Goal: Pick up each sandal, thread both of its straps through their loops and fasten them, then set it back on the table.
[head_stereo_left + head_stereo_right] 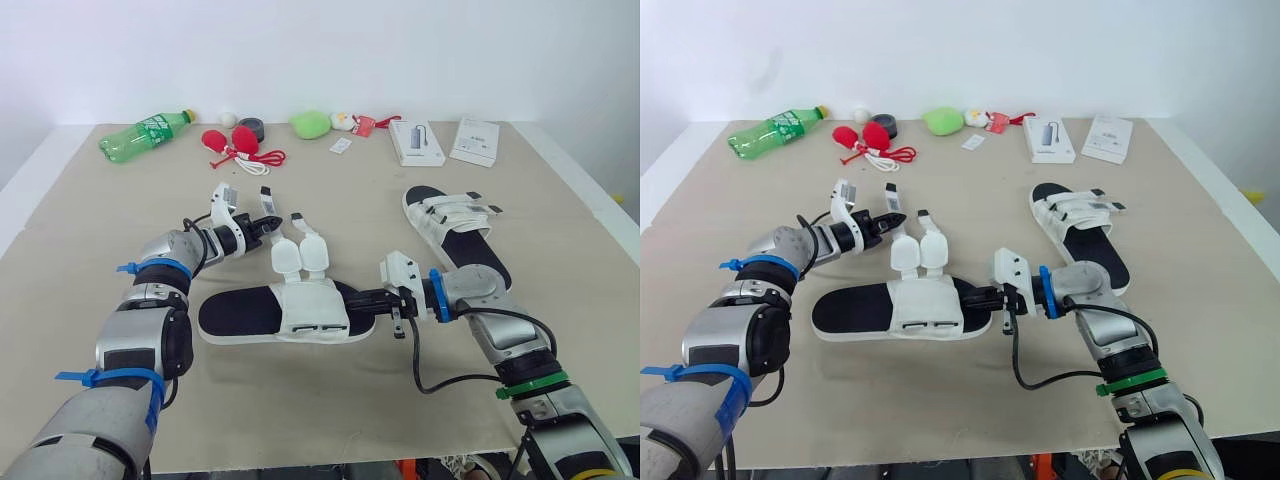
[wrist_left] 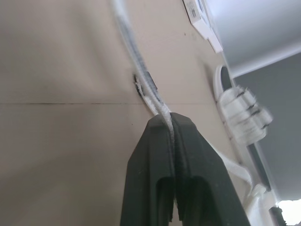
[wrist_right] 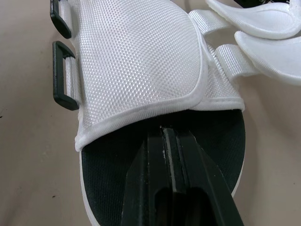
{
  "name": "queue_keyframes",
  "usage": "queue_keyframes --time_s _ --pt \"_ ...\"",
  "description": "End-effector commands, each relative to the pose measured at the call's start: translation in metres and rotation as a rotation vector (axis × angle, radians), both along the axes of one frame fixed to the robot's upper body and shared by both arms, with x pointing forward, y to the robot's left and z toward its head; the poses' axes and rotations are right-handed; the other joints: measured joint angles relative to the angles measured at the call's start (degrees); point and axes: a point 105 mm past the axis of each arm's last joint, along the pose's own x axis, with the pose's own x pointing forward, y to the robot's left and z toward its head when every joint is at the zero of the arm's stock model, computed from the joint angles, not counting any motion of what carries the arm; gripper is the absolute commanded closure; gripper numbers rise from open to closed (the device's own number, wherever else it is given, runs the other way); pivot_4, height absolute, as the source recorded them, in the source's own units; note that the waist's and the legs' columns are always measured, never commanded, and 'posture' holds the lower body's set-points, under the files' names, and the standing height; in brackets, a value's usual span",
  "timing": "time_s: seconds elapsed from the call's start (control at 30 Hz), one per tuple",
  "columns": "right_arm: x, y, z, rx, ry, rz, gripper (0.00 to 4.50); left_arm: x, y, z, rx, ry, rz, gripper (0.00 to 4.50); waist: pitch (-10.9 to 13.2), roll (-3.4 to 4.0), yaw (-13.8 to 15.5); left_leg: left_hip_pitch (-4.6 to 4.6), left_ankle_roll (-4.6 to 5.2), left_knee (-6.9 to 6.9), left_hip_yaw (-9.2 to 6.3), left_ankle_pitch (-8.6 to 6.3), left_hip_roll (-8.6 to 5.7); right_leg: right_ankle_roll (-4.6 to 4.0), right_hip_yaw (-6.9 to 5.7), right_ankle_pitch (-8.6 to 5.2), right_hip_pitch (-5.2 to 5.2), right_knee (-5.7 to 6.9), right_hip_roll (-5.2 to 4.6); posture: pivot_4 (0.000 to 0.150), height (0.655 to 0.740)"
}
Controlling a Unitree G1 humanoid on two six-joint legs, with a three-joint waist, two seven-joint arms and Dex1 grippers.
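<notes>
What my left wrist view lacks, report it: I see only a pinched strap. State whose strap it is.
Observer: The strap belongs to the near sandal, lying flat on the table; the left gripper pinches its thin end.
Operator: Place the right gripper.
Observer: The right gripper, shut, rests on that sandal's black footbed.
Operator: Report the loops.
Observer: Both black loops are empty; neither strap is threaded.
</notes>
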Motion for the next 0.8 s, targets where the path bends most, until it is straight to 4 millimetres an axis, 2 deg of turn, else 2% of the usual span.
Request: queue_keyframes --time_s 0.03,0.1,0.17,0.23,0.3,0.37,0.43,0.5,0.57,0.67,0.77,0.8 --pt "-0.002 0.0 0.008 0.007 -0.034 0.01 4.5 -0.007 -0.01 0.044 0.165 -0.367 -0.101 4.46 0.0 0.0 0.0 -0.01 -0.03 -0.03 -0.01 0.01 0.0 -0.01 0.0 0.0 0.0 0.0 0.0 0.15 0.74" --pt "-0.002 -0.001 0.007 0.001 -0.035 0.012 4.5 -0.03 -0.022 0.061 0.37 -0.689 -0.186 4.46 0.0 0.01 0.0 -0.01 -0.04 -0.05 -0.01 0.01 0.0 -0.01 0.0 0.0 0.0 0.0 0.0 0.15 0.74" --pt "-0.001 -0.001 0.007 -0.003 -0.034 0.014 4.5 -0.065 -0.038 0.071 0.58 -1.044 -0.297 4.46 0.0 0.02 -0.1 0.03 -0.09 -0.13 0.07 -0.01 0.02 -0.05 0.11 0.01 -0.02 -0.05 -0.02 0.15 0.74" --pt "0.0 -0.001 0.006 -0.005 -0.034 0.015 4.5 -0.099 -0.048 0.066 0.72 -1.303 -0.422 4.46 0.0 0.02 0.2 0.05 -0.12 -0.18 0.09 -0.02 0.02 -0.38 0.12 0.18 0.0 -0.07 -0.03 0.15 0.74" --pt "0.001 0.0 0.005 -0.006 -0.034 0.017 4.5 -0.125 -0.05 0.058 0.791 -1.475 -0.518 4.46 0.0 0.02 0.3 0.07 -0.12 -0.19 0.1 -0.02 0.01 -0.38 0.11 0.15 0.02 -0.08 -0.04 0.15 0.74" --pt "0.001 0.0 0.004 -0.007 -0.032 0.023 4.5 -0.147 -0.047 0.049 0.85 -1.625 -0.612 4.46 0.0 0.03 0.3 0.1 -0.09 -0.13 0.12 0.0 0.02 -0.08 0.12 -0.01 0.04 -0.08 -0.05 0.15 0.74" --pt "0.002 0.001 0.003 -0.009 -0.031 0.03 4.5 -0.165 -0.042 0.045 0.884 -1.783 -0.671 4.46 0.0 0.03 0.2 0.09 -0.05 -0.08 0.16 0.03 0.02 -0.13 0.15 0.0 0.03 -0.08 -0.06 0.15 0.74" --pt "0.003 0.002 0.002 -0.011 -0.029 0.037 4.5 -0.178 -0.033 0.045 0.92 -1.956 -0.713 4.46 0.0 0.02 0.3 0.1 0.06 -0.05 0.23 0.1 0.02 -0.32 0.2 -0.03 0.03 -0.08 -0.09 0.15 0.74" --pt "0.004 0.003 0.001 -0.014 -0.03 0.044 4.5 -0.182 -0.026 0.043 0.96 -2.065 -0.742 4.46 0.0 0.02 0.3 0.09 0.12 0.0 0.26 0.14 0.02 -0.34 0.22 0.02 0.03 -0.09 -0.1 0.15 0.74" --pt "0.006 0.005 0.0 -0.014 -0.031 0.054 4.5 -0.183 -0.02 0.037 1.001 -2.139 -0.791 4.46 0.0 0.02 0.2 0.12 0.23 0.04 0.45 0.21 0.01 -0.31 0.35 0.1 0.05 -0.08 -0.14 0.15 0.74" --pt "0.007 0.006 -0.001 -0.013 -0.031 0.061 4.5 -0.182 -0.017 0.032 1.009 -2.099 -0.807 4.46 0.0 0.02 0.0 0.13 0.25 0.06 0.51 0.22 0.01 -0.3 0.41 0.12 0.04 -0.08 -0.14 0.15 0.74" --pt "0.007 0.006 -0.001 -0.015 -0.03 0.065 4.5 -0.182 -0.017 0.031 1.002 -2.08 -0.802 3.94 0.0 0.02 0.0 0.14 0.26 0.04 0.53 0.22 0.03 -0.28 0.43 0.13 0.01 -0.07 -0.12 0.15 0.74"
